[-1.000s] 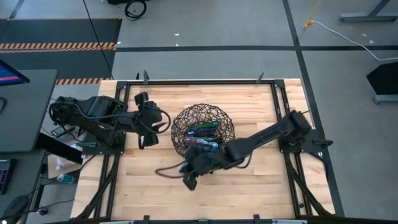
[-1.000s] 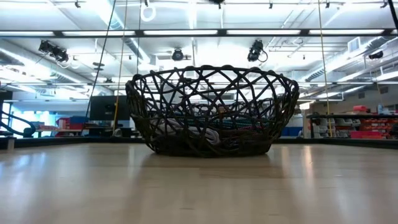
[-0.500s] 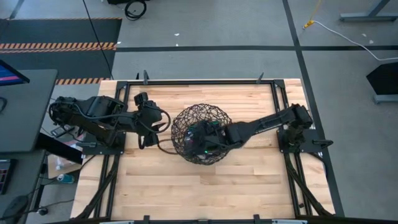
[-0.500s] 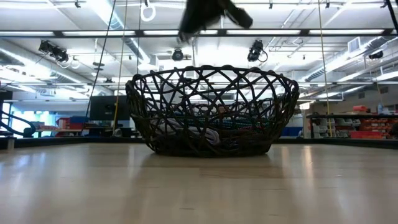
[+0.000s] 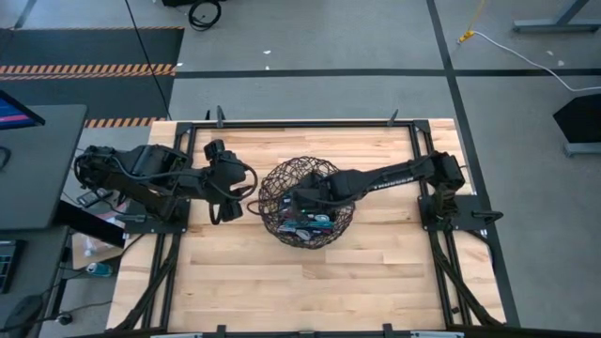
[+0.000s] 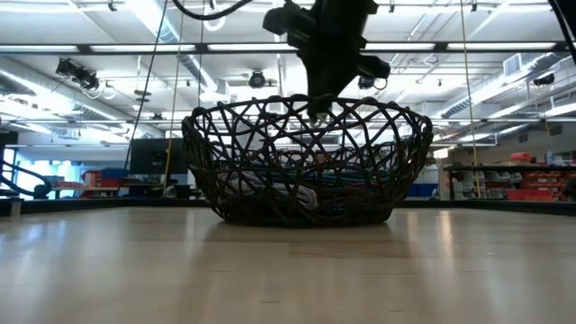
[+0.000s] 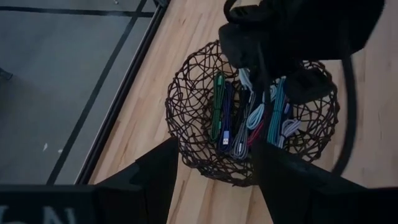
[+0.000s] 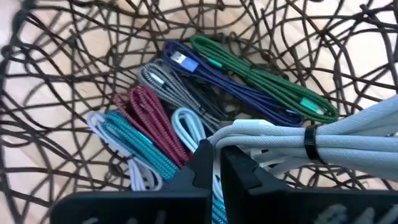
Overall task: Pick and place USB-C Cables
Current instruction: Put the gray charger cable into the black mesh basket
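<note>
My right gripper [image 8: 214, 163] hangs over the wicker basket [image 5: 272, 218], jaws pinching a pale blue cable bundle [image 8: 323, 140] not yet dropped. Several cables [image 7: 249, 115] already lie inside, so the sorting looks nearly finished. My wrist view shows this grip; from above it is hidden, though there my left gripper [image 5: 228, 194] waits beside the basket, jaws spread.

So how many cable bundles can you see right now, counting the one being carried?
About 8, though some may be hidden. Right gripper holds a pale bundle above the wicker basket; inside lie green, purple, grey, magenta, teal and two pale ones.
</note>
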### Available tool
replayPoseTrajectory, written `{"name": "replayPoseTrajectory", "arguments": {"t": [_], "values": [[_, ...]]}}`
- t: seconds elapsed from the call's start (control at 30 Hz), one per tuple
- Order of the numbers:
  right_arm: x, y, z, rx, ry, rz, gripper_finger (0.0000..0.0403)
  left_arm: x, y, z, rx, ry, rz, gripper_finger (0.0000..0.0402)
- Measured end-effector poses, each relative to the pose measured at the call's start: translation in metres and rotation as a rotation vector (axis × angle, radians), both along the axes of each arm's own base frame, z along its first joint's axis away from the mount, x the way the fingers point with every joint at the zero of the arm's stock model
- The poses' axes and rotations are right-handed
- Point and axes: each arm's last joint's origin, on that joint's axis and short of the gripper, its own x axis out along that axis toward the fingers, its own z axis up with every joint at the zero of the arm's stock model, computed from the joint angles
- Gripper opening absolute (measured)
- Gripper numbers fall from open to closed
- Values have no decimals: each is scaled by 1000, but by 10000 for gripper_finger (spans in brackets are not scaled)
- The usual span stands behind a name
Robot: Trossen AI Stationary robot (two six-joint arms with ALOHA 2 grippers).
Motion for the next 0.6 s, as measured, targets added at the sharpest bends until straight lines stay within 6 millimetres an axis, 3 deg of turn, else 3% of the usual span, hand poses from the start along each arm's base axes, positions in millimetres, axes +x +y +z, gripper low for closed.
{"name": "replayPoseTrajectory", "arguments": {"t": [0.33, 0.6], "values": [[1, -19, 0, 40, -13, -129, 12, 1, 0, 1, -10, -20, 5, 210], [6, -29, 1, 78, -51, -101, 12, 1, 0, 1, -7, -19, 2, 210]]}}
